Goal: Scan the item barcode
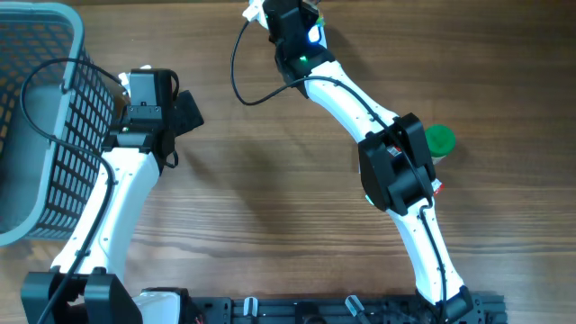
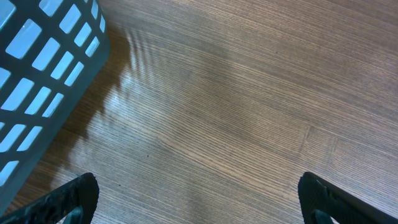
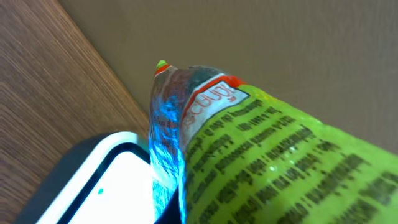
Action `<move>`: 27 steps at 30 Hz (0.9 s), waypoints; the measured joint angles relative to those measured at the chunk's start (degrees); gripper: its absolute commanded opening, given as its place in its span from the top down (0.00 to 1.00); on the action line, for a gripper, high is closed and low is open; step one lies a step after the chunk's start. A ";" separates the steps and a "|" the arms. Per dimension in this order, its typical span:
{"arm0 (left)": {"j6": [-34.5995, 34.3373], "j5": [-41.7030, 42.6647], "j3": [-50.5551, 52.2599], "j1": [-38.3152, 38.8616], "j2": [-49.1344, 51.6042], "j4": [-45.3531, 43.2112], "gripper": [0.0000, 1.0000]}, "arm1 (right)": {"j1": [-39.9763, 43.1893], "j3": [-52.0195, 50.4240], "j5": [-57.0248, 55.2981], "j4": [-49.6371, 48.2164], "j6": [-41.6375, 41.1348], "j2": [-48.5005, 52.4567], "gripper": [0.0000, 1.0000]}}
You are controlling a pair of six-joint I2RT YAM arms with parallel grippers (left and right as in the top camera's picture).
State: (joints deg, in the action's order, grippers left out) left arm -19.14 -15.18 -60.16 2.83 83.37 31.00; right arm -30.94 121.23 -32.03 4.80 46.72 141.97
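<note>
A green packet (image 3: pixel 280 162) with black print and a silver foil seam fills the right wrist view, held edge-on just above the scanner's bright white window (image 3: pixel 106 186). My right gripper (image 1: pixel 301 31) is at the far edge of the table, shut on the packet, and its fingers are hidden behind it. Overhead, the scanner (image 1: pixel 324 36) shows as a white corner beside that gripper. My left gripper (image 1: pixel 186 112) hangs over bare wood beside the basket. It is wide open (image 2: pixel 199 199), with nothing between its fingertips (image 2: pixel 78 194).
A grey lattice basket (image 1: pixel 36 126) takes up the left side, its wall close to my left gripper (image 2: pixel 37 74). A green-capped item (image 1: pixel 439 139) lies partly under the right arm's elbow. A black cable (image 1: pixel 238 76) loops from my right gripper's wrist camera.
</note>
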 measured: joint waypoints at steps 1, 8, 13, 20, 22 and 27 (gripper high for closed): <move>0.00 0.00 0.00 0.00 0.00 0.00 0.00 | 0.00 0.00 0.02 0.42 -0.66 -0.17 0.96; 0.00 0.02 0.00 0.00 0.00 0.00 0.00 | 0.61 -0.72 1.05 26.08 -14.05 -13.55 0.96; 0.00 0.00 0.00 0.00 0.00 -0.02 0.00 | 5.42 0.48 14.47 58.01 -26.40 -25.35 0.94; 0.00 0.00 0.00 0.00 0.00 0.02 0.00 | 13.00 -15.43 40.48 71.63 -30.80 -23.74 0.75; 0.00 0.00 0.00 0.00 0.00 0.00 0.00 | 13.03 -21.22 42.40 69.42 -31.06 -23.32 0.21; 0.00 0.00 0.00 0.00 0.00 0.00 0.00 | 12.98 -26.18 37.70 65.33 -38.07 -23.04 0.00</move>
State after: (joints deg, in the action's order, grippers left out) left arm -19.14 -15.18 -60.16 2.83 83.37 31.00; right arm -17.96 95.04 5.67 70.13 8.64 118.93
